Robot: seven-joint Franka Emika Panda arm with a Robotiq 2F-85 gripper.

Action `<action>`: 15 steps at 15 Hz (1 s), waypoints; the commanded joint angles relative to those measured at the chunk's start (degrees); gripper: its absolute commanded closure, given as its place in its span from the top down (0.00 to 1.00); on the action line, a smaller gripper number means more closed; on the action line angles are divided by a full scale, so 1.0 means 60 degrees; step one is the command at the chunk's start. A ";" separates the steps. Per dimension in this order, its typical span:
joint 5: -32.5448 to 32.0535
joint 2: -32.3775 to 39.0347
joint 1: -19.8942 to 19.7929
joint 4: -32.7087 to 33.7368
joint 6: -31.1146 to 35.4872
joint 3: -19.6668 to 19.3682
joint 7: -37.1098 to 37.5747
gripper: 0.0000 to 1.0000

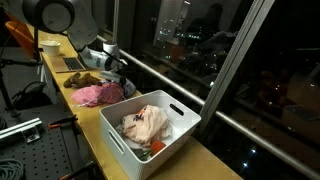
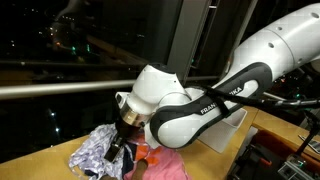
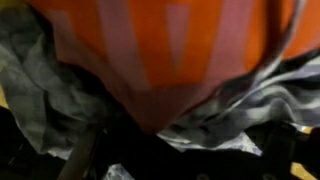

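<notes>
A heap of clothes lies on the wooden counter by the window. My gripper (image 2: 117, 150) is lowered into it, its jaws standing open over the cloth. A blue-and-white patterned garment (image 2: 93, 150) lies beside the fingers, with a pink cloth with an orange print next to it. In the wrist view the pink cloth with its orange print fills the top, very close, over a grey-and-white patterned cloth (image 3: 225, 115). The fingertips are lost in the dark bottom of that view. In an exterior view the gripper (image 1: 117, 72) sits just behind the pink cloth (image 1: 95, 95).
A white plastic basket (image 1: 118, 140) holding several garments (image 1: 146, 124) stands on the counter near the pile. A railing and dark window (image 1: 200, 60) run along the counter's far side. A metal breadboard with cables (image 1: 25, 135) lies below the counter.
</notes>
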 commanded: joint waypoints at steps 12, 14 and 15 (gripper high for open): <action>0.0358 -0.0856 0.0038 -0.0676 -0.0019 0.0056 -0.0137 0.05; 0.0277 -0.1417 0.0196 -0.1124 -0.0015 -0.0027 0.0005 0.07; 0.0239 -0.1727 0.0265 -0.1368 -0.0006 -0.0058 0.0062 0.07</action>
